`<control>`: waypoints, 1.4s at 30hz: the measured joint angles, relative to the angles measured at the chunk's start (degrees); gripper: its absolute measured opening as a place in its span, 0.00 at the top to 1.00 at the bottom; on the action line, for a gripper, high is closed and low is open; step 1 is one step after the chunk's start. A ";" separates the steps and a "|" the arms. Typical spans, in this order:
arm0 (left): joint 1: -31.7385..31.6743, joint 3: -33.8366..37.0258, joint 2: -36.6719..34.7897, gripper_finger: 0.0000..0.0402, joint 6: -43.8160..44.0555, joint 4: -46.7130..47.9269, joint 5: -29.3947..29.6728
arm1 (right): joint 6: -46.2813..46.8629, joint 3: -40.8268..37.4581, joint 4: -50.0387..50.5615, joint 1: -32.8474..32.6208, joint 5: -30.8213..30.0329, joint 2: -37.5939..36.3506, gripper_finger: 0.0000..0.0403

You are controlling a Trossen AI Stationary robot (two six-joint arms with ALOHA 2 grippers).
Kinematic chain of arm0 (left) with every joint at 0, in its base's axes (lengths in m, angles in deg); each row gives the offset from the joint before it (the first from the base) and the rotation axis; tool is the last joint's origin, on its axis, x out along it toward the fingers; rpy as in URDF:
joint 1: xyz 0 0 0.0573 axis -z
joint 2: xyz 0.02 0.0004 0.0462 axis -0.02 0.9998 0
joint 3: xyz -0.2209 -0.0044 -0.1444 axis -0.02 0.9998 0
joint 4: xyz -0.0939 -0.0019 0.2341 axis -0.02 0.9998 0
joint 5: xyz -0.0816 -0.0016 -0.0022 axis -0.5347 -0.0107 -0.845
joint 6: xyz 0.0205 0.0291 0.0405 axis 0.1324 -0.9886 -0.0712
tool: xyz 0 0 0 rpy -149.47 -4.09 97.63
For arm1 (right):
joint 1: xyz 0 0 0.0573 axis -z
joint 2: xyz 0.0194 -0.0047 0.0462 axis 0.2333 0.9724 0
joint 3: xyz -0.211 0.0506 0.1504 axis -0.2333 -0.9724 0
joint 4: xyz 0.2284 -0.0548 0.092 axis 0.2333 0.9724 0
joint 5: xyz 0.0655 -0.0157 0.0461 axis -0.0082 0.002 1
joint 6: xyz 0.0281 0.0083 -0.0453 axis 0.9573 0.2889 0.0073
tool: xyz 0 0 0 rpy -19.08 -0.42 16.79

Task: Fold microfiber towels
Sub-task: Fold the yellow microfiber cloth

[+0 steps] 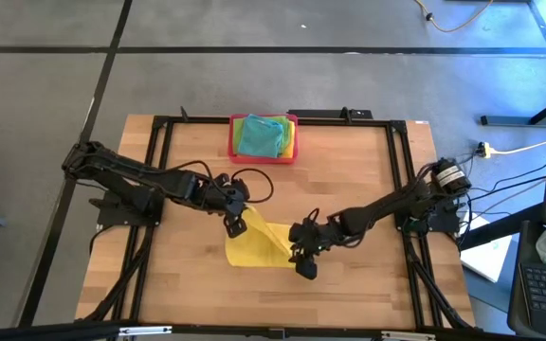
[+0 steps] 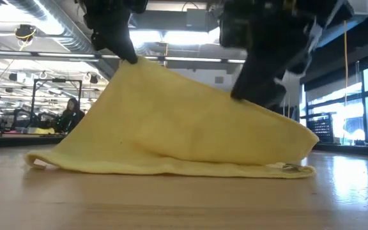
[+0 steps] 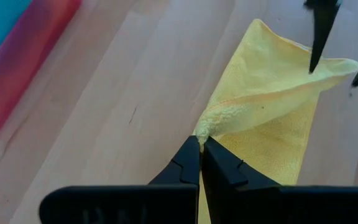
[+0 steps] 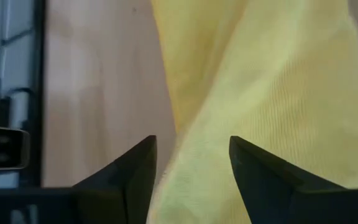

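A yellow microfiber towel (image 1: 257, 244) lies mid-table, its lower edge (image 2: 171, 167) on the wood and one part drawn up into a peak. My left gripper (image 3: 201, 142) is shut on that peak. My right gripper (image 4: 191, 158) stands open at the towel's right side, its fingers (image 3: 314, 43) on either side of a raised edge (image 3: 337, 65). Teal and green towels (image 1: 259, 134) lie in the pink tray (image 1: 294, 121) at the far edge. My left gripper pinches a bunched corner or fold of the yellow towel (image 3: 211, 121) between its two fingertips, slanting down from the table's left. That part is lifted; the cloth slopes slack from it down to the table (image 2: 190, 128). My right gripper: I cannot tell whether its fingers touch the cloth.
The pink tray sits at the table's far middle edge. Black frame rails (image 1: 154, 189) run along the left and right sides. Bare wood (image 1: 197, 284) lies in front of the towel and on both sides of it.
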 joint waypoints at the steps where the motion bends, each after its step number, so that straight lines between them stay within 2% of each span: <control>1: 0.00 0.00 0.00 1.00 0.00 -0.02 0.00 | 0.35 0.00 -0.37 -0.31 -0.19 0.94 0.49; 6: 0.02 0.00 0.00 1.00 0.00 -0.03 -0.55 | 3.27 -0.04 2.21 -1.16 0.00 4.22 0.48; 10: 0.02 0.00 0.00 1.00 -0.06 0.49 -1.47 | 2.99 -0.04 3.78 -1.16 0.09 4.05 0.53; 13: 0.08 0.00 0.00 1.00 -0.40 1.19 -1.55 | -1.18 0.14 4.50 -1.13 0.08 2.66 0.64; 19: 0.88 0.00 0.02 1.00 -0.18 4.32 -1.58 | -10.13 3.48 16.12 0.65 -0.58 -0.31 0.96; 24: 0.86 0.00 0.02 1.00 -0.14 7.07 0.89 | -25.26 7.14 26.10 5.19 -7.77 -0.90 0.94; 27: 0.41 0.00 0.04 1.00 -0.10 9.01 3.82 | -32.60 7.91 26.24 9.52 -7.97 -0.90 0.95; 31: -0.55 0.00 0.04 1.00 -0.04 11.49 9.55 | -37.98 7.89 27.29 14.41 -12.69 -0.90 0.98; 36: -3.02 0.01 0.04 1.00 2.30 14.03 14.25 | -41.98 8.70 29.58 19.88 -20.95 -0.90 0.95; 38: -3.83 0.02 0.46 1.00 4.08 14.36 14.42 | -42.31 9.32 29.32 21.71 -21.10 -0.90 0.94; 42: -4.28 0.07 2.17 1.00 5.07 13.87 13.81 | -44.31 9.81 26.60 24.16 -17.37 -0.90 0.97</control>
